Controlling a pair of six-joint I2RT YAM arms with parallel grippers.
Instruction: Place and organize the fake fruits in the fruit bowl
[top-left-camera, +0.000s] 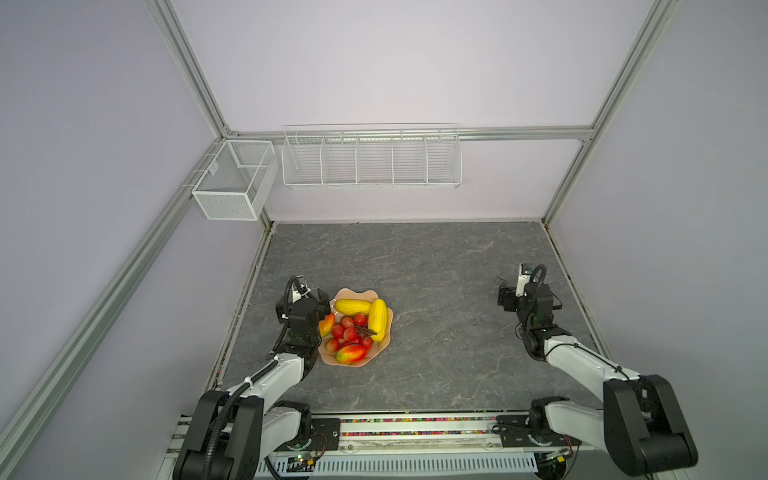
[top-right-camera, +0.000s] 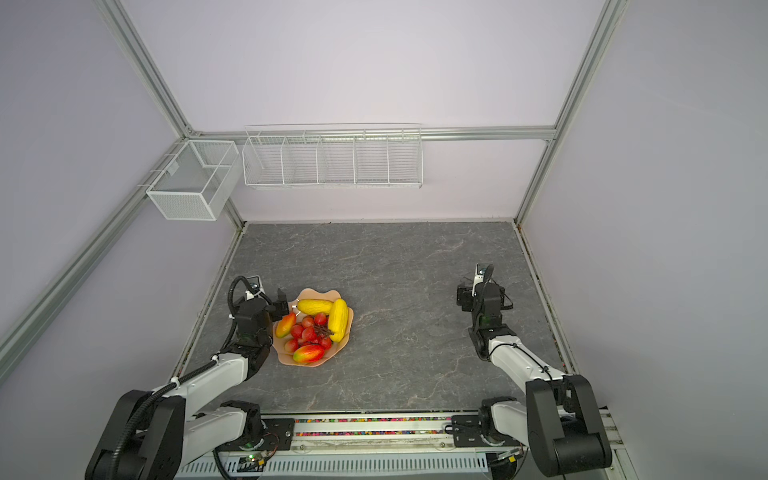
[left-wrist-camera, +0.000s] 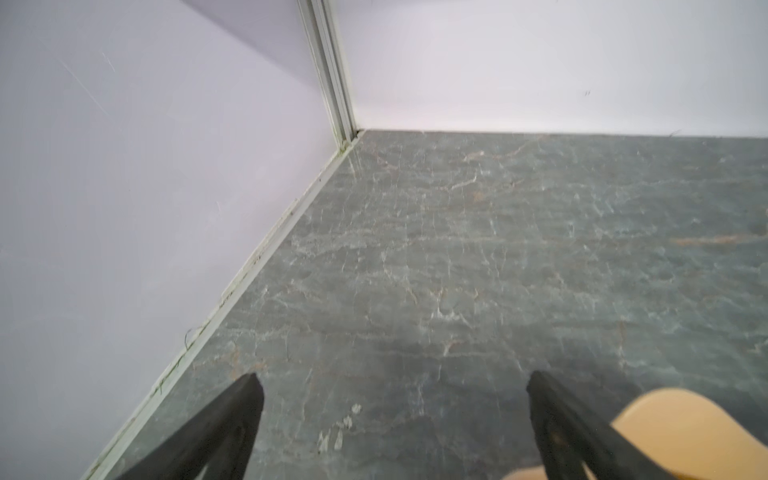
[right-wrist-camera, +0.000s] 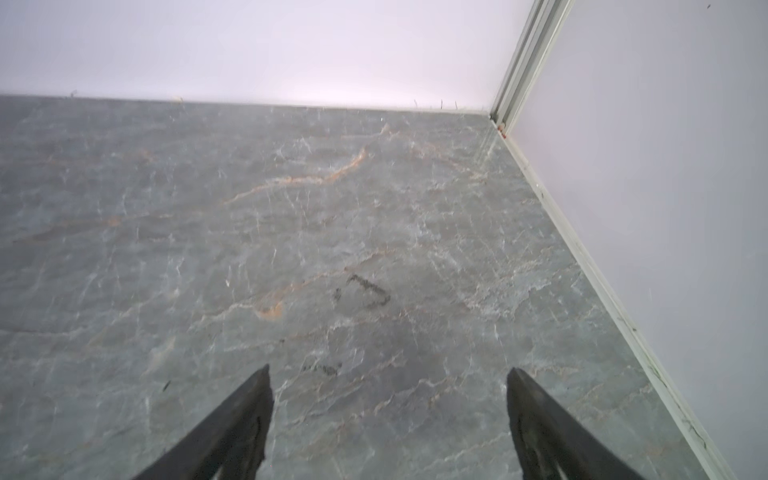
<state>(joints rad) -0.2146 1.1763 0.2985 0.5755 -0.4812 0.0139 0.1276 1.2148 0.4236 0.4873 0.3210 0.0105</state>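
Note:
The peach fruit bowl (top-left-camera: 362, 362) (top-right-camera: 311, 363) sits left of centre on the grey marble table in both top views. Inside it lie two yellow ribbed fruits (top-left-camera: 353, 306) (top-left-camera: 377, 320), two red-orange mangoes (top-left-camera: 326, 325) (top-left-camera: 351, 353) and a bunch of red grapes (top-left-camera: 351, 332). My left gripper (top-left-camera: 322, 300) (left-wrist-camera: 395, 378) hangs open and empty at the bowl's far-left rim. In the left wrist view the bowl rim (left-wrist-camera: 665, 411) shows beside one finger. My right gripper (top-left-camera: 509, 297) (right-wrist-camera: 388, 370) is open and empty over bare table at the right, far from the bowl.
A white wire rack with dividers (top-left-camera: 371, 160) hangs on the back wall. A white mesh basket (top-left-camera: 235, 178) hangs at the back-left corner. Walls with aluminium posts close the table on the left, back and right. The left arm stands close to the left wall.

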